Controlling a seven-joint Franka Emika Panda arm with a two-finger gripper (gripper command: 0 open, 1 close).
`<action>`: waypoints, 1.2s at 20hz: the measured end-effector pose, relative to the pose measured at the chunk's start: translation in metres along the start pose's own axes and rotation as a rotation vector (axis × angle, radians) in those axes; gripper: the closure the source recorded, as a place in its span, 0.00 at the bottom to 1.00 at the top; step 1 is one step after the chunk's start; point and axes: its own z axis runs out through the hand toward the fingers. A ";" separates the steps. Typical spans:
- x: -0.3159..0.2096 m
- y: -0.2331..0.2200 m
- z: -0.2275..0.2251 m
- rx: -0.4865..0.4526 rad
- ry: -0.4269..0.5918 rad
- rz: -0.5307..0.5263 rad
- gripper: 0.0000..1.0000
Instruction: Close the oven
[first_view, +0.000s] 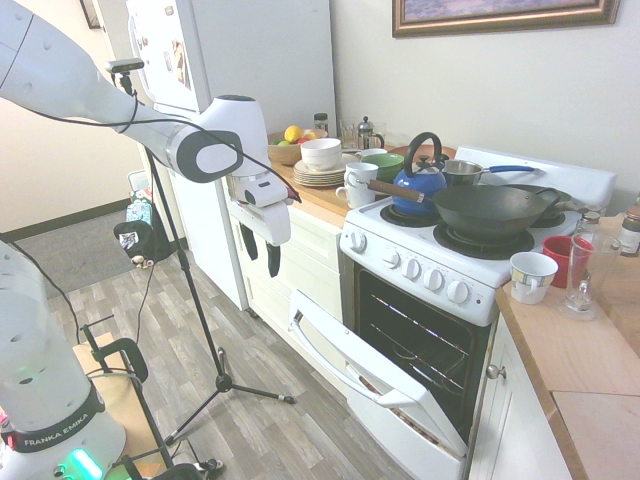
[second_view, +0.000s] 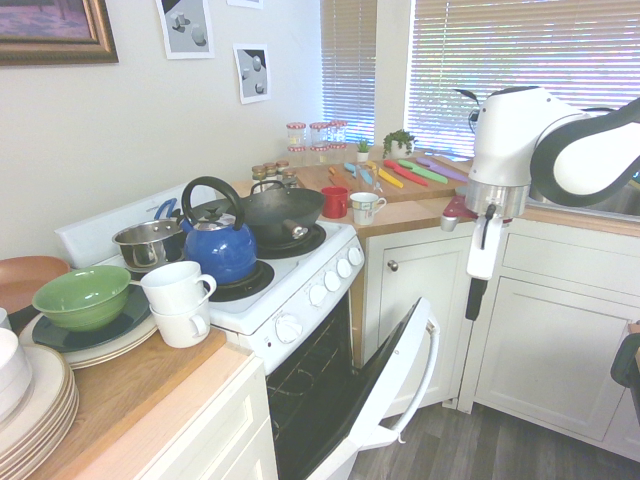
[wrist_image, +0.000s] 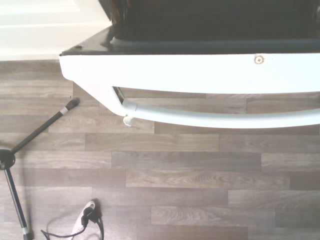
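The white oven (first_view: 430, 290) has its drop-down door (first_view: 372, 375) hanging about half open, so the dark inside and wire racks show. Its bar handle (first_view: 322, 352) runs along the door's top edge. In the second exterior view the door (second_view: 398, 372) tilts outward with the handle (second_view: 431, 358) facing the room. My gripper (first_view: 260, 254) hangs above and out from the door's top edge, pointing down, open and holding nothing. It is also seen in front of the cream cabinets (second_view: 477, 296). The wrist view looks down on the door's edge (wrist_image: 200, 72) and handle (wrist_image: 225, 118).
A wok (first_view: 490, 208), a blue kettle (first_view: 420, 180) and a small pot sit on the burners. Cups, bowls and plates crowd the counter (first_view: 325, 195) beside the oven. Cream cabinets (second_view: 560, 330) stand behind the gripper. The fridge (first_view: 230, 60) is behind the arm. Wood floor (wrist_image: 165, 190) lies below the door.
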 end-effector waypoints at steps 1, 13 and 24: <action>0.000 0.000 0.000 -0.001 -0.001 0.000 0.00; 0.000 -0.005 0.126 -0.102 -0.161 -0.025 0.00; 0.015 -0.046 0.215 -0.029 -0.068 -0.070 0.00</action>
